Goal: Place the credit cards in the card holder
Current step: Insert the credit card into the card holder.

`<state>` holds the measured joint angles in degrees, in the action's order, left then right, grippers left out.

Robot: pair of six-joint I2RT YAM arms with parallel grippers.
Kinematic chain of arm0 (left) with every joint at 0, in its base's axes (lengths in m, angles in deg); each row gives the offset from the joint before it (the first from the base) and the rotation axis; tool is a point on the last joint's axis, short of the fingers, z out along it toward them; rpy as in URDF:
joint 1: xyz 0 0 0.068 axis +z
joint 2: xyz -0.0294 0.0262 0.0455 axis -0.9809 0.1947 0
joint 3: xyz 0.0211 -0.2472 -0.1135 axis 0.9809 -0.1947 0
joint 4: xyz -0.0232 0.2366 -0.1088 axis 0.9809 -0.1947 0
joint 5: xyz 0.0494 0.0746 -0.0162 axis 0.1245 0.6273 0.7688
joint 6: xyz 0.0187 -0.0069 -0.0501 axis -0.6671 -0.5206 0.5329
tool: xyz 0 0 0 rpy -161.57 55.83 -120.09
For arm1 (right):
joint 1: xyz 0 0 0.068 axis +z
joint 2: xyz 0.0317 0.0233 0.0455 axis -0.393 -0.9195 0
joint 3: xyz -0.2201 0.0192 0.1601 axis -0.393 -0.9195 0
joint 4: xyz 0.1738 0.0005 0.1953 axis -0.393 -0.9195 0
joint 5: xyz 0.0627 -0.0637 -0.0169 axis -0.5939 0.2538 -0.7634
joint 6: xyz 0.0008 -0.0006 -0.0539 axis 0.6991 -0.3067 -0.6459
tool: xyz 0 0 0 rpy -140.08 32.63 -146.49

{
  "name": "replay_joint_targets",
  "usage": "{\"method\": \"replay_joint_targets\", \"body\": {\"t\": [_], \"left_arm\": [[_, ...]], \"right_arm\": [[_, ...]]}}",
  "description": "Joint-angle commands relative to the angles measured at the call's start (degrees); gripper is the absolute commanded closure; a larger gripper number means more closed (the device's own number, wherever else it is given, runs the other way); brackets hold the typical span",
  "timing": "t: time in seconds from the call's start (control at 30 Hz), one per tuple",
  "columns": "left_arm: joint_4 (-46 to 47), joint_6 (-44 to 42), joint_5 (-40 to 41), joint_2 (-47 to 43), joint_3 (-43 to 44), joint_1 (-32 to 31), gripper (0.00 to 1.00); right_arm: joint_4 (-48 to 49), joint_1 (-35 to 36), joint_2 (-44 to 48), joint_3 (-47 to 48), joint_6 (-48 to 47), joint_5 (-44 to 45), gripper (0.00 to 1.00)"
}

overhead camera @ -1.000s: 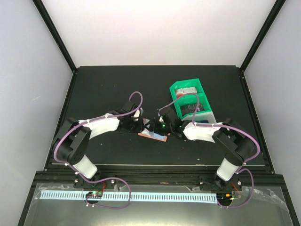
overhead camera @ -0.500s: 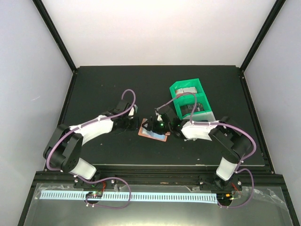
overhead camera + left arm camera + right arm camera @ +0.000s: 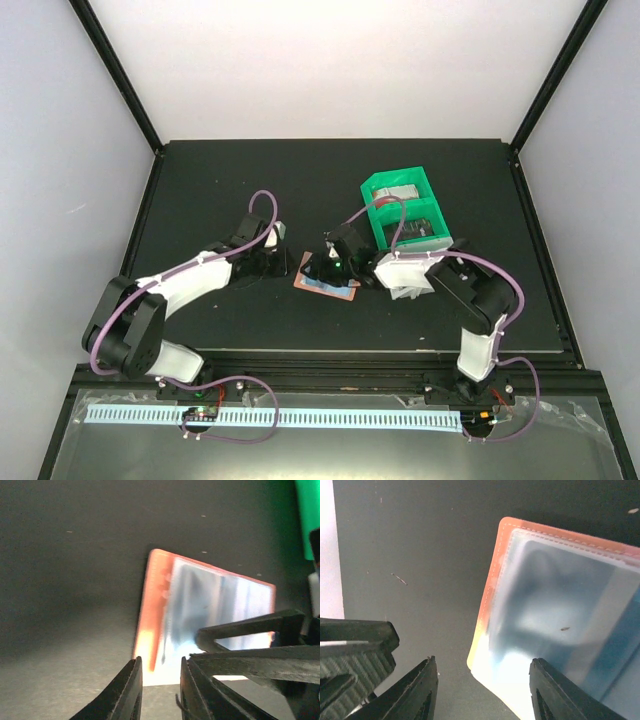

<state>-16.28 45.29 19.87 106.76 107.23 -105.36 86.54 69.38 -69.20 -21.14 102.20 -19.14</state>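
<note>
The card holder (image 3: 325, 284) is lying flat near the middle of the worktop (image 3: 200, 190), its long axis running roughly from 10 to 4 o'clock in the top view, with a bluish card (image 3: 555, 605) showing through its clear pocket. The right arm's fingers (image 3: 422, 692) are standing wide apart, gripping nothing and straddling one corner of the holder, so that arm is judged the nearer. The left arm's fingers (image 3: 129, 692) are hovering just off its 9 o'clock short edge, parted only narrowly and holding nothing, with the holder lying at their 12 to 1 o'clock.
</note>
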Motion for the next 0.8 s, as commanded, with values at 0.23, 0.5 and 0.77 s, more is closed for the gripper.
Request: {"method": "replay_joint_targets", "body": {"t": [0.23,0.5,0.77], "left_arm": [[9.0,-4.6,-19.3,3.6,1.1,0.0,0.7],[8.4,-2.6,-16.1,10.7,3.2,-1.2,0.79],[4.8,-0.8,-9.3,15.2,3.9,-1.2,0.81]], "right_arm": [[-17.3,-0.3,16.7,0.2,-6.5,16.0,0.5],[-20.6,-0.3,22.7,-5.2,-6.4,16.9,0.52],[-23.6,-0.3,25.8,-6.8,-6.5,21.2,0.52]]}}
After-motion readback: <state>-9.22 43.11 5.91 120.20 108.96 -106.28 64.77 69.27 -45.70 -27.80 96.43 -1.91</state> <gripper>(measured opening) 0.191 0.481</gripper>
